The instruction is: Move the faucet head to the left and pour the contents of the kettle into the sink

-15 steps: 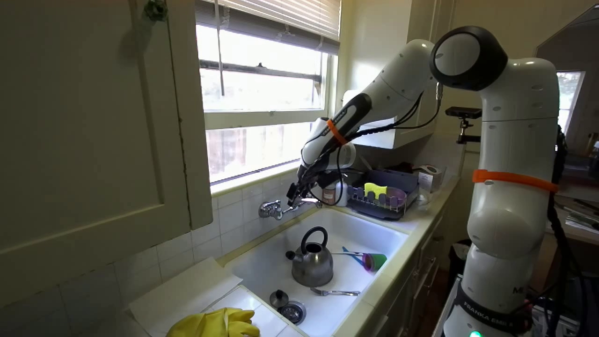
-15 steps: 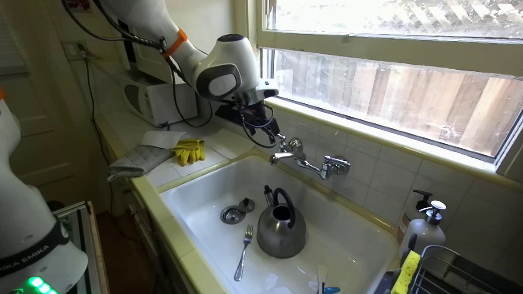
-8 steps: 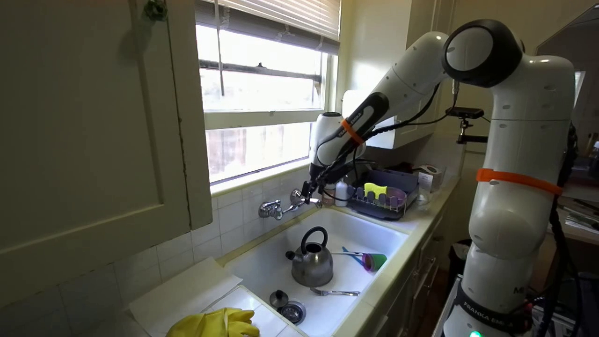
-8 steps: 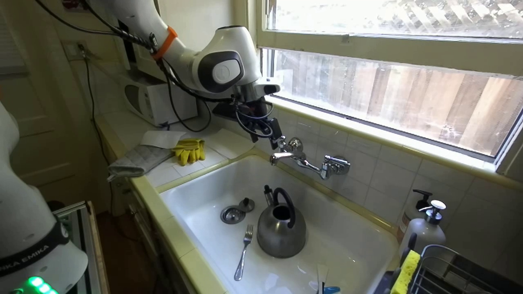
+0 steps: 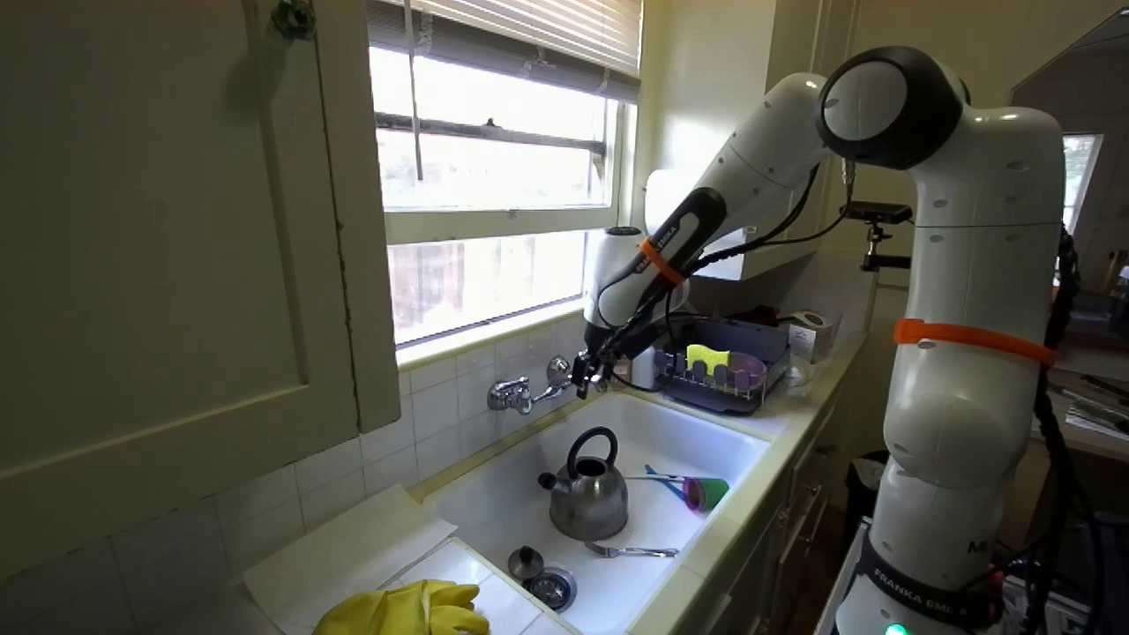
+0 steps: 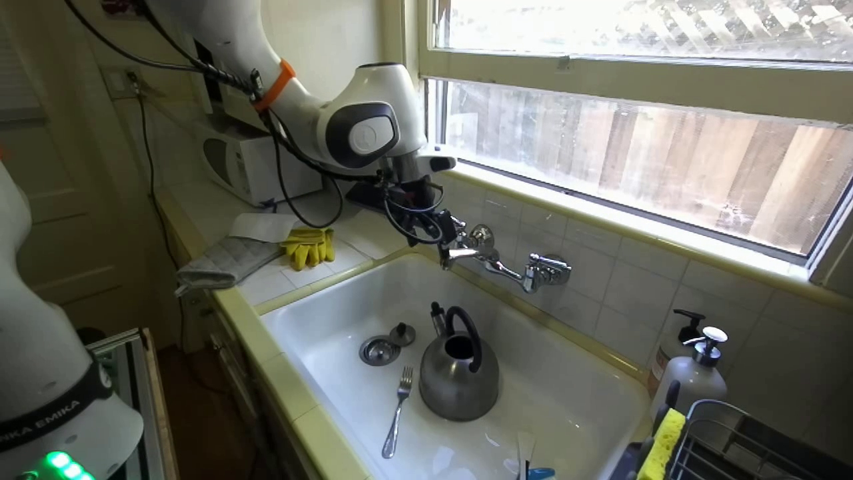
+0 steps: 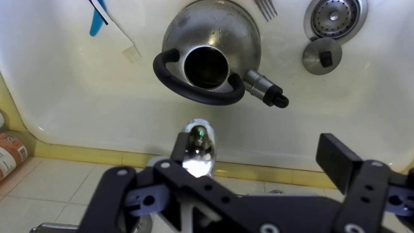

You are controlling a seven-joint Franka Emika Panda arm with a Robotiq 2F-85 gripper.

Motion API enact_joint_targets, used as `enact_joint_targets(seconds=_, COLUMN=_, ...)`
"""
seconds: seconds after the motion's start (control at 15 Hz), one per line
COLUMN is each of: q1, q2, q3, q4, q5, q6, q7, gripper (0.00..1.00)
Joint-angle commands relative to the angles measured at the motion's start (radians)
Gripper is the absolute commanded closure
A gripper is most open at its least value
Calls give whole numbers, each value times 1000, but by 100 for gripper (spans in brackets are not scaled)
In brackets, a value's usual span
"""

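The chrome faucet head (image 6: 466, 254) juts from the tiled wall over the sink (image 6: 566, 373). My gripper (image 6: 429, 245) is at its spout end. In the wrist view the gripper (image 7: 258, 152) is open wide. The spout (image 7: 200, 149) lies between the fingers, close against the left finger (image 7: 179, 147); I cannot tell whether they touch. The right finger (image 7: 338, 160) is well apart from it. The grey kettle (image 7: 210, 29) stands upright and lidless in the sink, below the spout; its loop handle is up. It shows in both exterior views (image 5: 589, 509) (image 6: 460, 383).
A lid (image 6: 402, 335) lies by the drain (image 6: 380, 351), and a fork (image 6: 398, 413) beside the kettle. A cup (image 5: 708, 494) and utensils lie in the sink. Soap bottles (image 6: 693, 380), a dish rack (image 5: 723, 379) and yellow gloves (image 6: 308, 247) stand or lie around it. The window sill is behind.
My gripper rose and drew back from the wall, then came down beside the spout. The kettle and faucet head show no movement.
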Motion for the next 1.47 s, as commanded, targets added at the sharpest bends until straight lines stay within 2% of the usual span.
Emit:
enact_joint_targets(seconds=0.0, q1=11, q2=33, q3=-16, q4=-12, q5=-16, q6=82, q7=1, gripper=0)
enact_joint_targets(seconds=0.47, q1=17, q2=80, q3=-15, q4=-6, q5=3, q6=198, q7=-9, gripper=0)
enact_joint_targets(seconds=0.8, q1=24, q2=37, q3=-19, q4=-21, q5=0, q6=181, q7=-13, gripper=0)
enact_joint_targets(seconds=1.07, q1=32, q2=-12, q3=-39, q4=-35, q5=-45, q6=158, q7=18, gripper=0)
enact_joint_targets(seconds=1.4, q1=29, q2=23, q3=-45, q4=-30, q5=-71, q6=158, q7=15, gripper=0)
